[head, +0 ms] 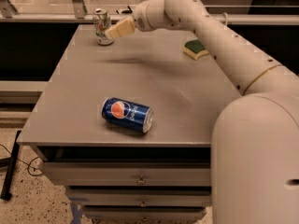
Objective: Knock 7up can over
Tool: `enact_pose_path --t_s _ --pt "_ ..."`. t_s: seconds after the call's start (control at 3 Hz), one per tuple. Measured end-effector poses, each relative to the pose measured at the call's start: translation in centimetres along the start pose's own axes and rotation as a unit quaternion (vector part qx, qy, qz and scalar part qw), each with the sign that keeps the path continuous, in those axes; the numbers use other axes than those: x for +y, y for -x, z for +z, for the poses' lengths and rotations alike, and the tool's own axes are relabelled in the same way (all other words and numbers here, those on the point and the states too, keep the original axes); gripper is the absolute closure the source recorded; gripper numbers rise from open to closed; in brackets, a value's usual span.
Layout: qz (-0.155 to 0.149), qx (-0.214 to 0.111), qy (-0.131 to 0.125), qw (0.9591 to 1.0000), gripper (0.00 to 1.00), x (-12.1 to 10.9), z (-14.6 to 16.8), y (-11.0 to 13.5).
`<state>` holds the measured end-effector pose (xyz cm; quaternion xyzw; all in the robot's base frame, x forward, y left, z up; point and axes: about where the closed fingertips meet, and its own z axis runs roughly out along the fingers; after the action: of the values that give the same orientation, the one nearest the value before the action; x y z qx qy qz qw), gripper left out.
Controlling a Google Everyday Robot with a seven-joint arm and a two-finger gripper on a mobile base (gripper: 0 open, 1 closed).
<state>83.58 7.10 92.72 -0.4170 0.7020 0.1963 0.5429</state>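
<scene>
7up can (102, 26) upright at far table (84, 83) corner, claw (113, 31) just beside it

Grey table (84, 106) bears upright 7up can (101, 24) by pincer (111, 32), lying Pepsi can (127, 114), sponge (196, 49).

The white arm (224, 55) is stretching from the near right of the view toward the far left, its wrist (149, 14) angling downward, and the beige gripper (119, 29) is hovering at the arm's far end, pointing left.

Looks like a lab: grey metal drawer cabinet (140, 177), speckled floor (44, 204), loose cable (29, 168), gripper (112, 32) above the cabinet's far-left corner.
</scene>
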Motion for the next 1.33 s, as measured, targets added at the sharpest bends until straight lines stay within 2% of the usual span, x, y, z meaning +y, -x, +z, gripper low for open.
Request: enact_pose_path --t_s 0.67,1.0,1.33 --pt "0.015 -0.020 0.036 0.9990 0.00 0.4 6.3 1.1" --pt "0.024 -0.018 0.060 0.9977 0.16 1.4 8.5 1.1" --pt "0.035 -0.013 0.078 0.9962 0.41 2.1 9.7 0.8"
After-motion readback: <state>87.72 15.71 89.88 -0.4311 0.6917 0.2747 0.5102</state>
